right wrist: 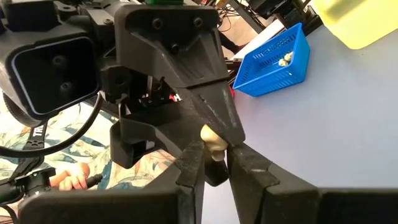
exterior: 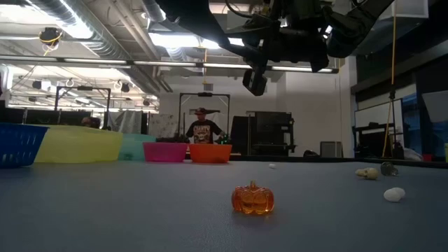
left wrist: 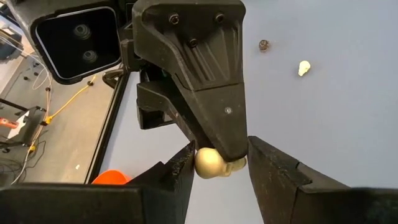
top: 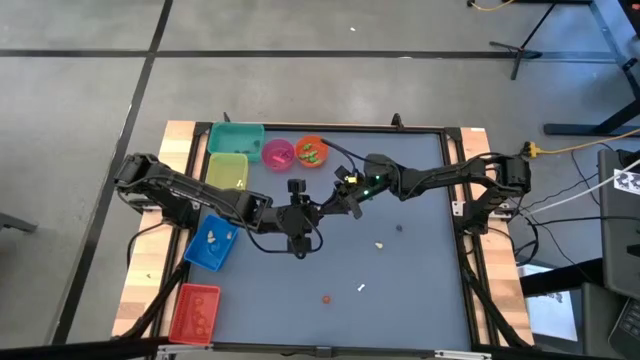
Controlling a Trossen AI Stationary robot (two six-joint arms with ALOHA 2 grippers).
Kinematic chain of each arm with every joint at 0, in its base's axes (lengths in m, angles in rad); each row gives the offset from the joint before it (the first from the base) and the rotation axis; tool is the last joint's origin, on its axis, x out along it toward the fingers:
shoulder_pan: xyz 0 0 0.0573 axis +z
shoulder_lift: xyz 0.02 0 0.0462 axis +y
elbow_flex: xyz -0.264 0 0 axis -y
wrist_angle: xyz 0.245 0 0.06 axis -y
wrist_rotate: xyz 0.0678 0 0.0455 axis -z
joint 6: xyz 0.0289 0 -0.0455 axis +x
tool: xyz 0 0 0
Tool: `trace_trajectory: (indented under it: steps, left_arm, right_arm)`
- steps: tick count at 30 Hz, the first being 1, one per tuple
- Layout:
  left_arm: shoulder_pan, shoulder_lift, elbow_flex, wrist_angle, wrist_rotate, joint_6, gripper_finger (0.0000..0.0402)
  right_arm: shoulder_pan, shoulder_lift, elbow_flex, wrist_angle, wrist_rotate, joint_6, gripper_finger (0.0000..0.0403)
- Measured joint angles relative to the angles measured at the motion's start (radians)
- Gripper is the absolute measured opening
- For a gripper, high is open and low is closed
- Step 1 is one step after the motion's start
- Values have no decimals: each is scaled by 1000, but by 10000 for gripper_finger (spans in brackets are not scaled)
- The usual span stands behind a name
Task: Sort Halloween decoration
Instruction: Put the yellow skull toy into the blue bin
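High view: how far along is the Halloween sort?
Done: pale pieces lie in the blue plastic bin, green ones in the orange round bowl. In hand: the right hand is shut on a cream rounded trinket in mid-air, the left hand right beside it. Left: an orange translucent pumpkin, a white piece, a cream piece and a dark piece on the tabletop.
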State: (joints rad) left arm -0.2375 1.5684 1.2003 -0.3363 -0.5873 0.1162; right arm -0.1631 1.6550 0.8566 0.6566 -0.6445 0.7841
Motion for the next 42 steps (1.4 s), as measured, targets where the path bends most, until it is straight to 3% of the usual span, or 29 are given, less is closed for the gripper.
trace_trajectory:
  steps: [13, 35, 42]
  left_arm:
    - [0, 0, 0, -2, -1, 0, 91]
    - [0, 0, 0, 1, 3, 0, 87]
    - [0, 0, 0, 0, 3, 0, 87]
  right_arm:
    - [0, 0, 0, -3, -1, -1, 62]
    - [0, 0, 0, -6, -15, 22, 63]
    - [0, 0, 0, -6, -17, 23, 128]
